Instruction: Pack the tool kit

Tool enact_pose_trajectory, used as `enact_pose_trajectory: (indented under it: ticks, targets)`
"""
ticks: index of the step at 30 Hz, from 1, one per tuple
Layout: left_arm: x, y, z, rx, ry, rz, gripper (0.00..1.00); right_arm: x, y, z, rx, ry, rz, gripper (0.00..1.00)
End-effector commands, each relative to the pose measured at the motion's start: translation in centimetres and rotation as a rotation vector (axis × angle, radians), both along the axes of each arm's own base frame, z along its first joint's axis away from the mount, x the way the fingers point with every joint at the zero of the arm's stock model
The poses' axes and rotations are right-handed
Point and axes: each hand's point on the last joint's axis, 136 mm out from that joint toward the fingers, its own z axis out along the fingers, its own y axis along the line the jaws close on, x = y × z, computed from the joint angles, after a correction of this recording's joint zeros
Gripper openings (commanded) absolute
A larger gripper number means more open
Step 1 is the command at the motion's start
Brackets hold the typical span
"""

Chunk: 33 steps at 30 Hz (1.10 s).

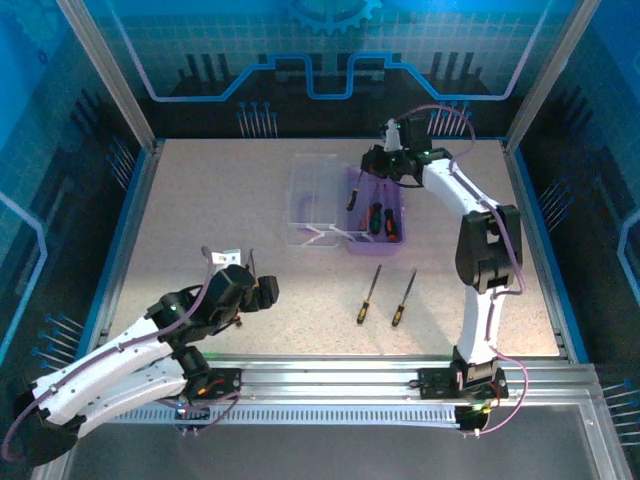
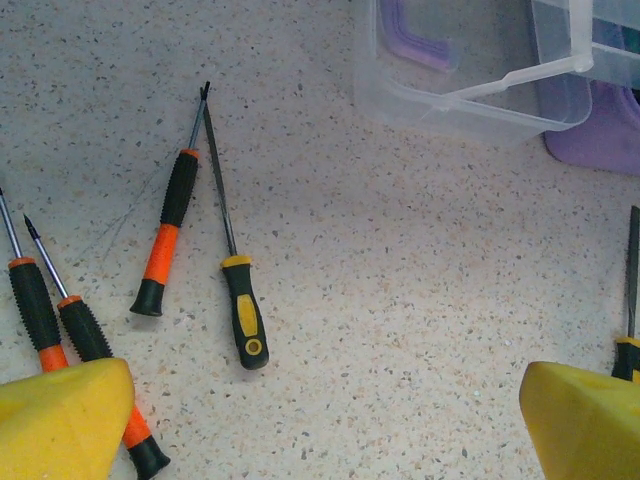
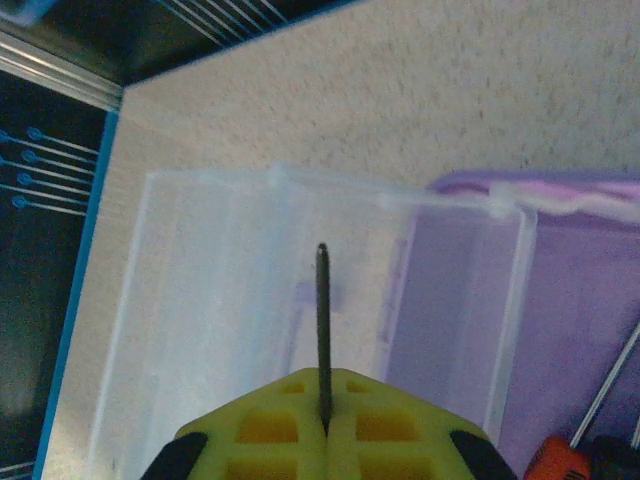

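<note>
Hovering near the front-left table edge, left gripper point(image 1: 255, 290) spread wide, empty. Clear hinged plastic lid point(image 1: 312, 205) lies flat against the translucent purple rectangular case point(image 1: 380, 228), mid-table. 2 slim screwdrivers point(image 1: 368, 295) on open tabletop before it. Right gripper point(image 3: 325, 420) pinches a dark screwdriver shaft point(image 3: 322, 320) over the case.

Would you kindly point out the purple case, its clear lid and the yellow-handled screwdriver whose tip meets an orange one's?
purple case point(image 1: 377, 246): top view, on its near wall.
clear lid point(image 1: 313, 197): top view, middle of its panel.
yellow-handled screwdriver point(image 2: 246, 318): left wrist view, on its handle.
</note>
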Motion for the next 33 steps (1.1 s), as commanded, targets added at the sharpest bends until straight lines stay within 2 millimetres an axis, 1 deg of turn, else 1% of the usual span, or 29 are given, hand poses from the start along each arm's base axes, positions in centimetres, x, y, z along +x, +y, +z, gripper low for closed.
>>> enact_pose_trajectory:
  ticks: [1,3,6,8,11,16,20,25,26,30,31,33]
  targets:
    - [0.0,0.6,-0.5,0.031,0.009,0.020,0.99,-0.6,1.8,0.2,0.037,0.029,0.073,0.03]
    - [0.0,0.6,-0.6,0.037,0.013,0.020,0.99,-0.8,2.6,-0.2,0.058,0.045,0.104,0.03]
    - [0.1,0.4,-0.8,0.041,0.016,0.016,0.99,-0.9,3.2,-1.2,0.077,0.078,0.112,0.03]
    - [0.2,0.3,-0.9,0.041,0.018,0.012,0.99,-1.1,3.5,-1.4,0.085,0.081,0.120,0.03]
    - [0.2,0.0,-1.1,0.041,0.024,0.009,0.99,-1.5,4.6,-1.8,0.124,0.104,0.157,0.03]
    - [0.4,-0.4,-1.1,0.038,0.028,-0.001,0.99,-1.4,5.4,-3.0,0.123,0.136,0.184,0.05]
    - [0.5,-0.6,-1.4,0.039,0.037,-0.006,0.99,-1.1,5.6,-4.3,0.111,0.164,0.192,0.07]
    - [0.4,-0.6,-1.8,0.041,0.048,-0.003,0.99,-0.9,5.7,-5.5,0.094,0.218,0.204,0.13]
    - [0.4,-0.7,-1.9,0.039,0.051,-0.005,0.99,-0.7,5.6,-5.4,0.096,0.223,0.200,0.15]
    - [0.4,-0.8,-2.4,0.044,0.061,-0.003,0.99,-0.7,5.7,-4.9,0.118,0.227,0.201,0.18]
    - [0.5,-0.8,-2.4,0.045,0.060,-0.003,0.99,-0.7,5.7,-6.2,0.109,0.260,0.200,0.20]
    - [0.5,-0.9,-2.7,0.043,0.061,-0.002,0.99,-1.1,5.7,-6.0,0.102,0.270,0.209,0.24]
